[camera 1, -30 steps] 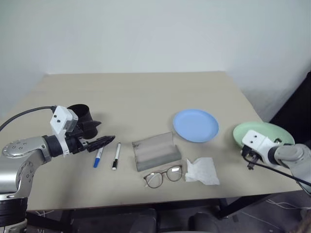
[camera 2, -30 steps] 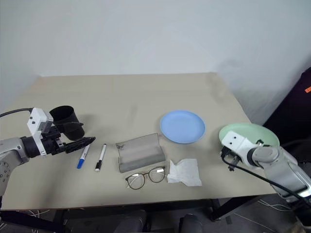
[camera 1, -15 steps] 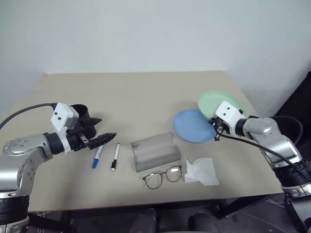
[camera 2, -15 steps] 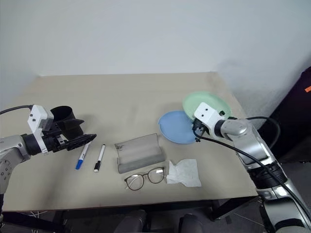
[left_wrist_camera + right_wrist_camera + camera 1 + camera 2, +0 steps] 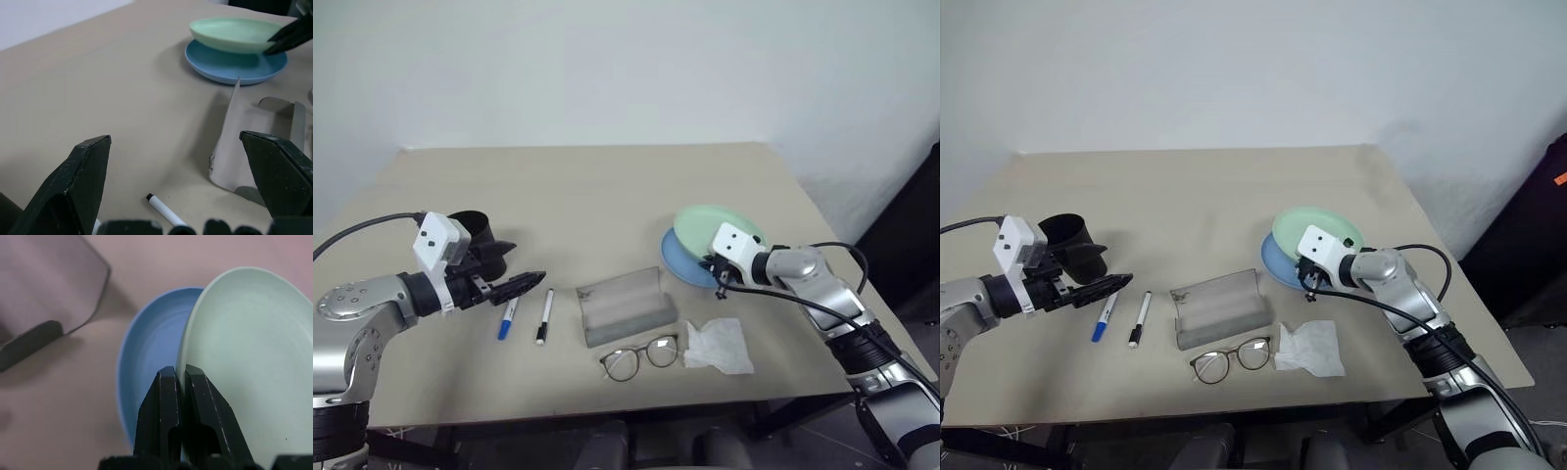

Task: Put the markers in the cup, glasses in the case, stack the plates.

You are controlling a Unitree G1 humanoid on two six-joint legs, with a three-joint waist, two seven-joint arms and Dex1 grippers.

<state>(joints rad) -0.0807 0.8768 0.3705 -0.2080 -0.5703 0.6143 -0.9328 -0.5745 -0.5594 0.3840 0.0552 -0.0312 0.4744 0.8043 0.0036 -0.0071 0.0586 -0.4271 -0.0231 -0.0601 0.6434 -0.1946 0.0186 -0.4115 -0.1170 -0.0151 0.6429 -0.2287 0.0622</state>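
My right gripper (image 5: 718, 277) is shut on the near rim of the pale green plate (image 5: 716, 228). That plate hangs low over the light blue plate (image 5: 683, 266), covering its far part; whether they touch I cannot tell. At the table's left my left gripper (image 5: 521, 264) stands open and empty, just in front of the black cup (image 5: 473, 231). Beside its fingertips lie the blue-capped marker (image 5: 509, 316) and the black-capped marker (image 5: 546, 315). The grey case (image 5: 626, 305) is mid-table, with the glasses (image 5: 641, 356) in front of it.
A crumpled white tissue (image 5: 720, 345) lies right of the glasses, near the front edge. The table's right edge (image 5: 822, 240) runs close past the plates. The far half of the table (image 5: 587, 186) is bare.
My right gripper has carried the green plate leftward from the table's right edge to over the blue plate. The left arm has stayed put.
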